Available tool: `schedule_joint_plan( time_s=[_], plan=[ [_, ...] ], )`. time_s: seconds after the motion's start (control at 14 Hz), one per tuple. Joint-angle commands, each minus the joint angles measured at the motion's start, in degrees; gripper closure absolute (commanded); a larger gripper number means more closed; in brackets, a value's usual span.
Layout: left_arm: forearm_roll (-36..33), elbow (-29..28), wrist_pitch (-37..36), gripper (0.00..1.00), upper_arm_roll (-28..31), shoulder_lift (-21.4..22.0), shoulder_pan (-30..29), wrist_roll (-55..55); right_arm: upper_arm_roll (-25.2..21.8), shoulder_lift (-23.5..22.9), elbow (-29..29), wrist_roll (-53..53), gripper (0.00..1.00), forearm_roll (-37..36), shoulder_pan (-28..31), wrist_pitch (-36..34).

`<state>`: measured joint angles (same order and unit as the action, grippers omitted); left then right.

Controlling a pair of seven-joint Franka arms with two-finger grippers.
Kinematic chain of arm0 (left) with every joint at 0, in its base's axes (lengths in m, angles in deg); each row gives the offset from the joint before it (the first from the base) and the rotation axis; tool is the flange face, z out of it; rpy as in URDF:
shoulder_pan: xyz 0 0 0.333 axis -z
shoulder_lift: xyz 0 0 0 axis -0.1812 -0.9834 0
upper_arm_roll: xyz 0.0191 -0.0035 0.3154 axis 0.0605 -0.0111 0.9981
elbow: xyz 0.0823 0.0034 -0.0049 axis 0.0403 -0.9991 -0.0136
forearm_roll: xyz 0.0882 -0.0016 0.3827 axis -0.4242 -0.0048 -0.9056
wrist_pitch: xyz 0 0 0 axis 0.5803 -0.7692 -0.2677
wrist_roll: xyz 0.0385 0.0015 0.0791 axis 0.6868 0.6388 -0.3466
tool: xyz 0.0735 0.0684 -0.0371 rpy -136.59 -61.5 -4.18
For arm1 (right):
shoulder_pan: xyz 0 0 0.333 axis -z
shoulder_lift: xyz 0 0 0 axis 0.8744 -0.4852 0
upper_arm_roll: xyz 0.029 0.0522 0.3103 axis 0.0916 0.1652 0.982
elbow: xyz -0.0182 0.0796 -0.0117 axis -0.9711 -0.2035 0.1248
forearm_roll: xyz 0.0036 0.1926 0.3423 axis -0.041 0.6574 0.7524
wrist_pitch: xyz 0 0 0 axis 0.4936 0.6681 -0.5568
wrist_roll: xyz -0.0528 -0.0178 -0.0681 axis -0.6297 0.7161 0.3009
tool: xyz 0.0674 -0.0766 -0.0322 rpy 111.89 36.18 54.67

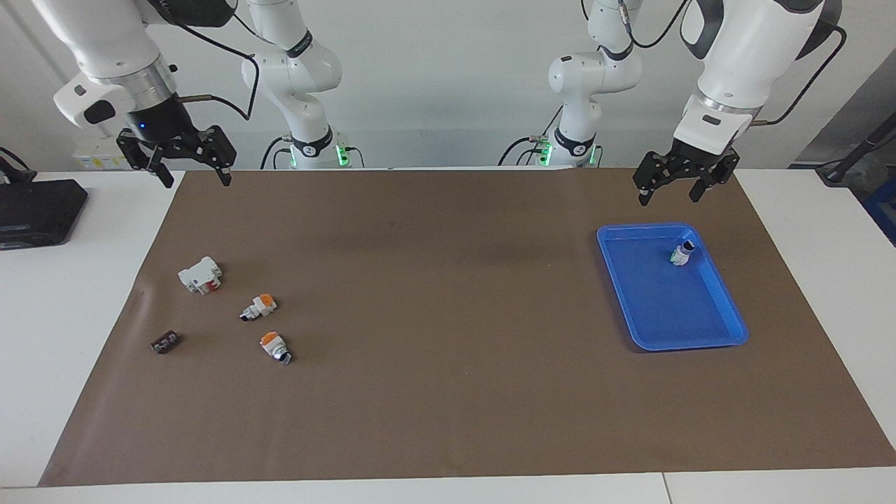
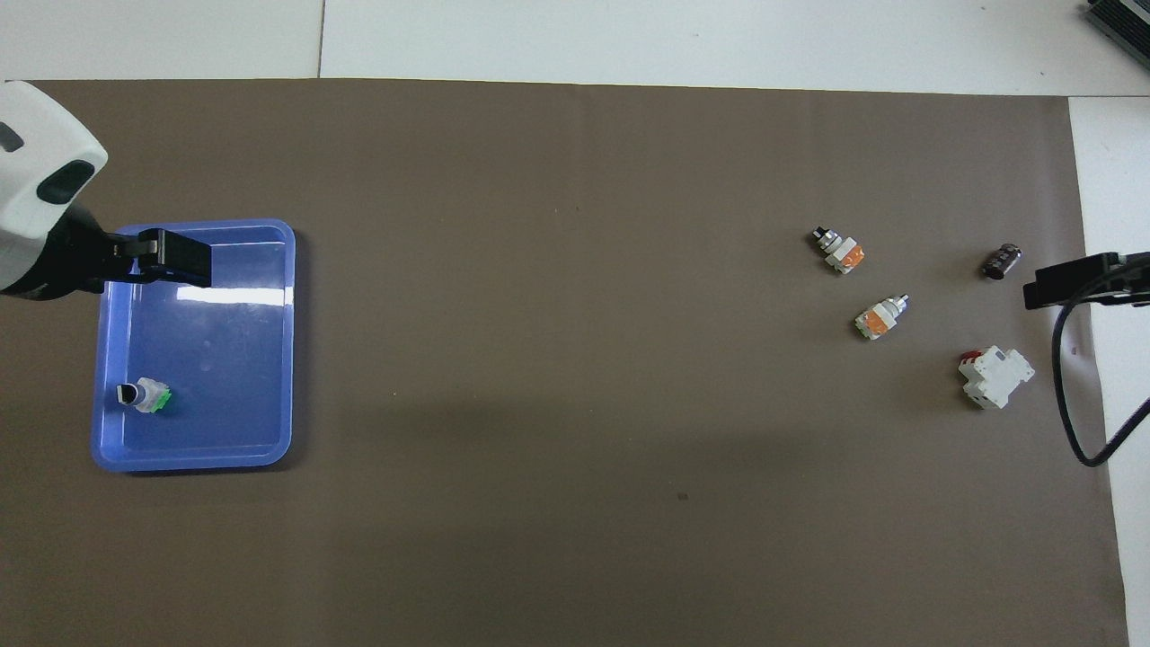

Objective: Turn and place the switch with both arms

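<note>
My left gripper [image 1: 670, 183] and right gripper [image 1: 189, 162] hung spread and empty over a brown mat [image 1: 448, 336] on the white table [image 1: 63, 294], one switch [image 1: 681, 255] lying in the blue tray [image 1: 728, 329] near the left arm's end, against a pale wall [image 1: 448, 91].

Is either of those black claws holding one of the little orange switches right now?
No. Both orange switches lie on the brown mat, and the left gripper and right gripper hang open, holding nothing.
</note>
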<state>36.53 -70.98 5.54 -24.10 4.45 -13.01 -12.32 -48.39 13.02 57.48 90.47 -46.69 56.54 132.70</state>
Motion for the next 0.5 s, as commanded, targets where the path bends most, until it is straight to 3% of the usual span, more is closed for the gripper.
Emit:
schedule_joint_plan(
  time_s=[0.0, 0.43],
  plan=[
    [-0.4, -1.7, -0.2, 0.00, 0.1, 1.5, -0.2, -0.3, 0.2, 1.1, 0.8, -1.3, 0.00, -0.6, -0.1, -0.7],
    [-0.4, -1.6, -0.2, 0.00, 0.1, 1.5, -0.2, -0.3, 0.2, 2.0, 2.8, -1.2, 0.00, -0.6, -0.1, 0.1]
  ],
)
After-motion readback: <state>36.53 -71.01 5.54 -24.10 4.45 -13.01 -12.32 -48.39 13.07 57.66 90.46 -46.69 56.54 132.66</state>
